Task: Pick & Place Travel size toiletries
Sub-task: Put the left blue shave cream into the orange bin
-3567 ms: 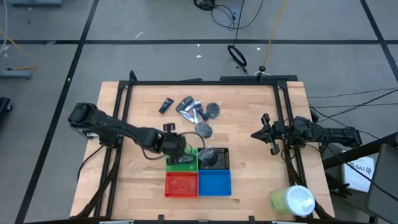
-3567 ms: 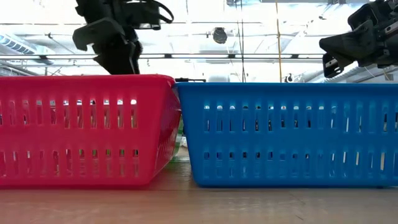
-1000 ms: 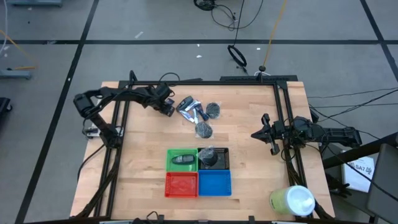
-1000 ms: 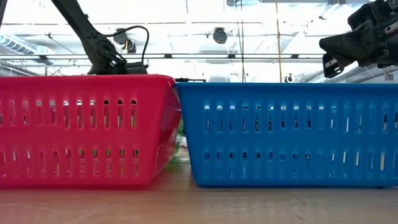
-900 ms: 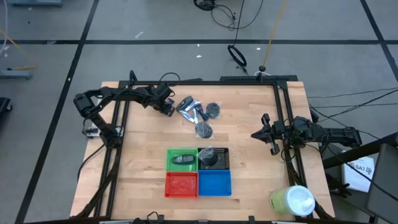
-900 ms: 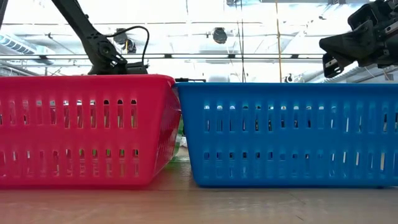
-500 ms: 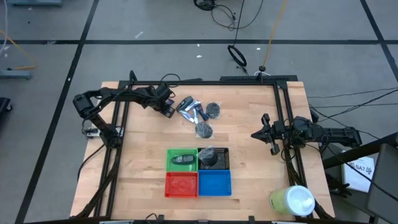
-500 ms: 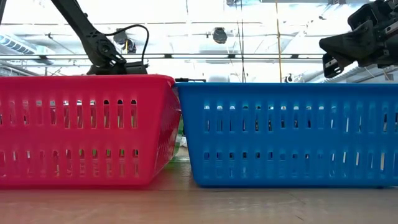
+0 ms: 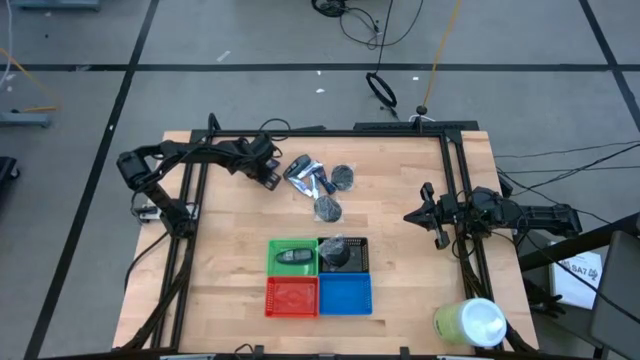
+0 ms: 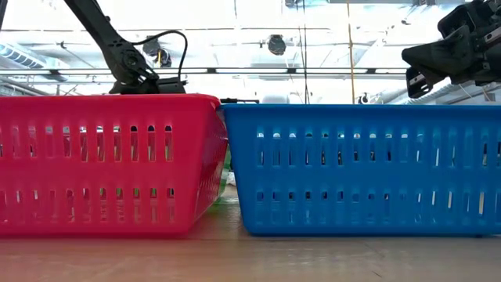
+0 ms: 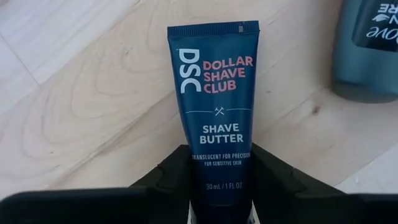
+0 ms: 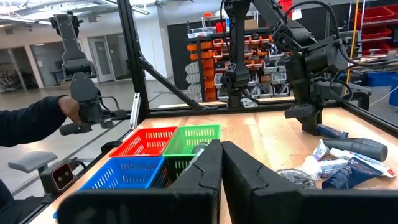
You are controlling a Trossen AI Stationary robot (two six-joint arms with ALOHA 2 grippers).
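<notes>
My left gripper is at the table's far left part, shut on a dark blue tube printed "Shave Butter". Right of it lies a pile of toiletries: white-and-blue tubes and two dark mesh puffs, all flat on the wood. A dark grey oval lies in the green tray. Another dark puff sits in the black tray. My right gripper waits shut at the table's right side, above the wood. My left gripper pinches the dark blue tube between its two fingers, one on each long side. The hold is on the end with the small print, opposite the crimped end. The arm comes slanting down from the table's left. The tube lies flat on the wood.
The red tray and blue tray stand at the near edge, in front of the green and black ones. A big pale green cylinder stands at the near right corner. A grey-blue Dove item lies close beside the tube. A black frame rims the table.
Over the last second nothing visibly moves. Before that, my left gripper went from above the green tray, where the dark grey oval now lies, toward the far left to the dark blue tube.
</notes>
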